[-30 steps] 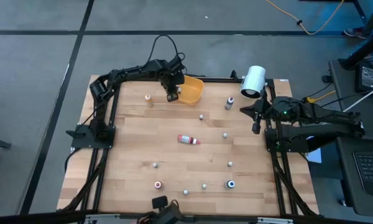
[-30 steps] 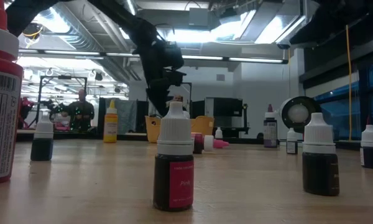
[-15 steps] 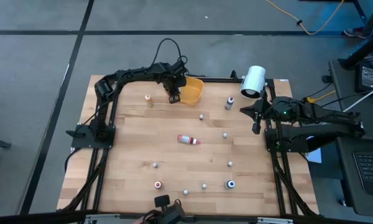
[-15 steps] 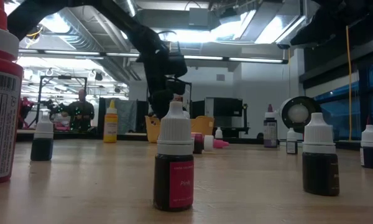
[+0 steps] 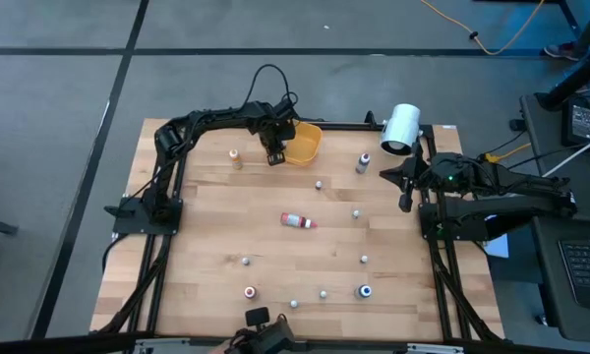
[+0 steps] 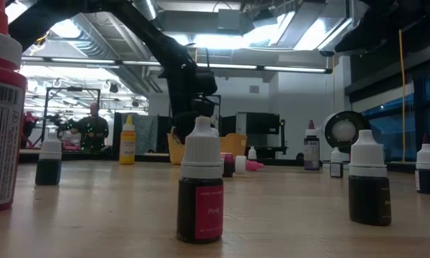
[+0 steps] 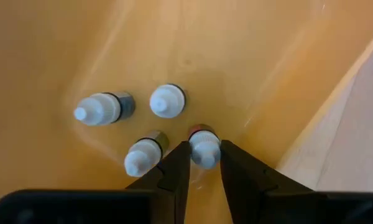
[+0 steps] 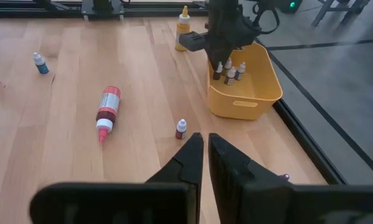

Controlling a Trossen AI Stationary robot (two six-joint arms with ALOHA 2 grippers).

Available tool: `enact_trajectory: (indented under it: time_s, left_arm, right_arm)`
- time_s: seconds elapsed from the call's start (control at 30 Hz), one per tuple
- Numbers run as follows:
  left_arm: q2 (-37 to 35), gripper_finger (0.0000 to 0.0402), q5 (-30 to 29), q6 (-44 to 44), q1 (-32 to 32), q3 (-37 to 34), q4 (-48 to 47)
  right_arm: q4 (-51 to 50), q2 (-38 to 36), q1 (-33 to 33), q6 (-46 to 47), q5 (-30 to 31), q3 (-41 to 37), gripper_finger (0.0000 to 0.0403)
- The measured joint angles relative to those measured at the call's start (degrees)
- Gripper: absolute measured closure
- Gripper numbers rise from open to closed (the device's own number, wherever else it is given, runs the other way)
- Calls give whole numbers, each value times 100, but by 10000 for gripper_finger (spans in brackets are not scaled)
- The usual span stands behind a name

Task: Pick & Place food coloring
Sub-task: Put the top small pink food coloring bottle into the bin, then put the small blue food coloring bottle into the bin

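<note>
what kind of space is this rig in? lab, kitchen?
Likely a robotics lab or workshop: concrete floor with taped lines, open ceiling with strip lights, and a desk with a laptop beside the wooden table.

Robotics lab or workshop hall. Wooden worktop framed by black rails, standing on grey concrete floor marked with dark tape lines. Exposed ceiling ducts and strip lights overhead. Further test rig with person in background. Yellow cable trailing across floor; laptop keyboard on side desk.
</note>
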Motion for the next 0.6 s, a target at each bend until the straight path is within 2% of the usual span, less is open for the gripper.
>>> enact_trajectory:
  time_s: [0.3,0.6]
  left_arm:
    - [-7,279,-84,-3,-45,233,-457]
    - [-16,274,-77,113,-185,1612,-1348]
  right_arm:
    - [5,2,0,2,0,0,373]
    - [4,2,0,-9,0,0,373]
